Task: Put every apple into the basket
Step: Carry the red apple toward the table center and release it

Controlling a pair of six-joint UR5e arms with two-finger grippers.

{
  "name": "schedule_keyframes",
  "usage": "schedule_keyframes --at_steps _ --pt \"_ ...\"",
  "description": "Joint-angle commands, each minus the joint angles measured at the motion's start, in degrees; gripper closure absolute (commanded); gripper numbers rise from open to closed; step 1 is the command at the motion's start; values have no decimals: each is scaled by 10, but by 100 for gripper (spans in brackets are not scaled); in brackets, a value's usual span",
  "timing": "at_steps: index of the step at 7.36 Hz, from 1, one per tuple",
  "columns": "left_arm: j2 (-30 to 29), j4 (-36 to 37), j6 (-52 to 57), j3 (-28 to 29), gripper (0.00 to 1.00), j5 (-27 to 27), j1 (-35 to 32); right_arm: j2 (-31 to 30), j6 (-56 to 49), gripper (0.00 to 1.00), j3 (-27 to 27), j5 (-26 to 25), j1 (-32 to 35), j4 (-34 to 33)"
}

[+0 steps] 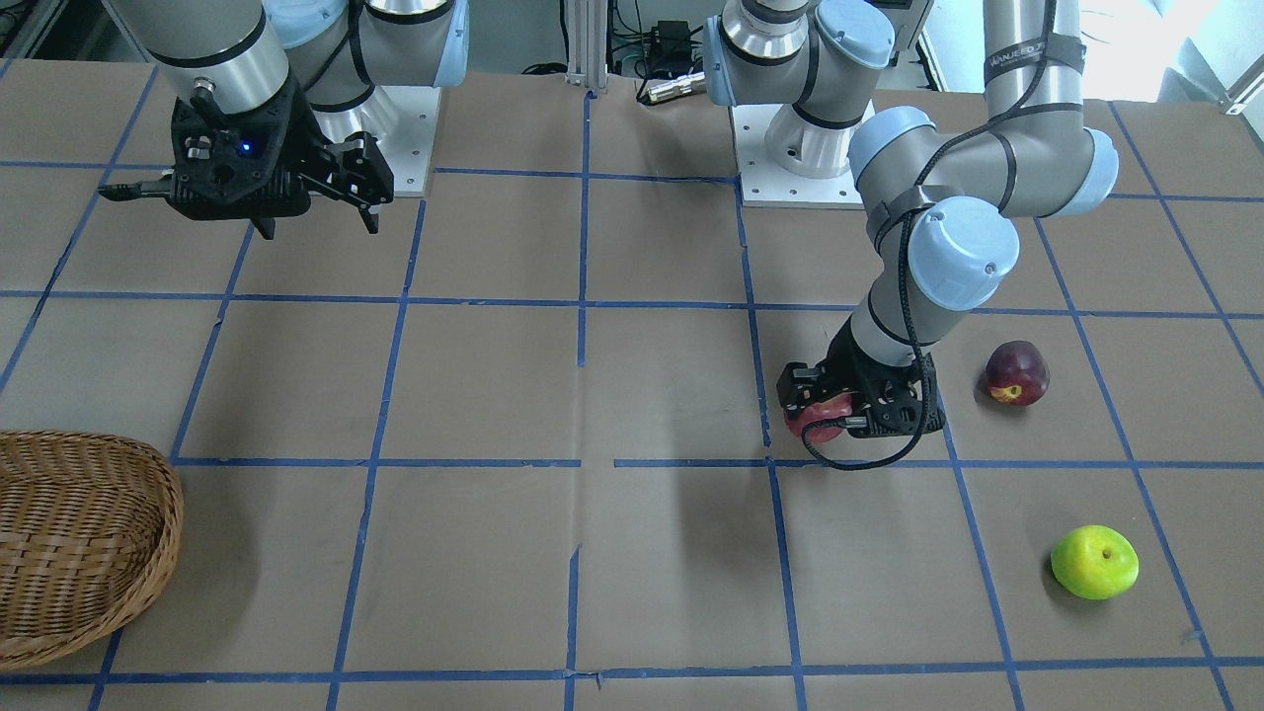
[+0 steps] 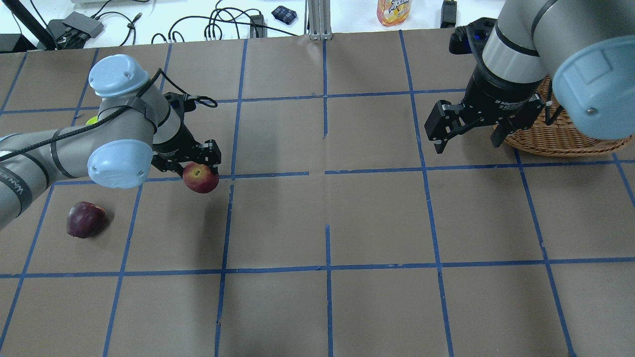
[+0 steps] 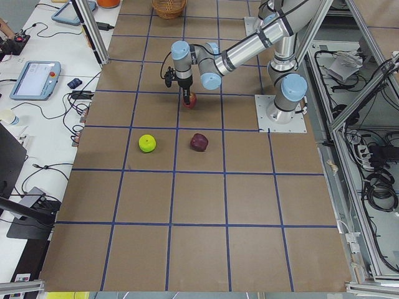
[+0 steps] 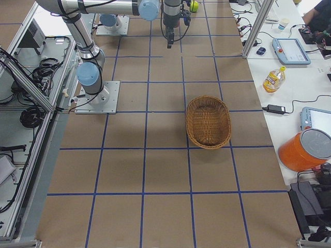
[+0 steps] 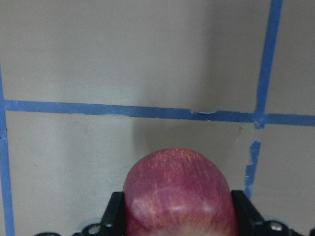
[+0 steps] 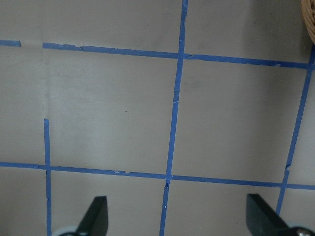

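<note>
Red apple (image 5: 176,189), likely firm and slick, clamped at its widest in my left gripper (image 5: 179,212); right gripper (image 2: 467,138) gapes empty.

Bright, even light from above falls on the bench (image 1: 494,395), and the shadows are soft and faint. In the front-facing view, white glare burns out the corner at two o'clock. In the left wrist view the red apple (image 5: 177,196), at six o'clock, looks slightly soft.
</note>
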Motion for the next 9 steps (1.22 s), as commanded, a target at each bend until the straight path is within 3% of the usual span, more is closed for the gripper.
schedule_keyframes --at_steps 1,4,6,7,8,9 --pt "-39 -11 -127 91 100 -82 -82 1 3 0 0 -2 0 -16" --pt "-128 54 -297 150 100 -81 -175 9 2 0 0 -1 -2 -17" --pt "-157 60 -318 151 100 -76 -206 9 1 0 1 0 -29 -17" --pt "-171 62 -323 153 41 -77 -206 9 5 0 1 0 -33 -18" --pt "-187 61 -307 151 0 -77 -209 16 4 0 1 1 -33 -18" --pt "-184 71 -293 154 0 -77 -208 38 5 0 1 0 -34 -18"
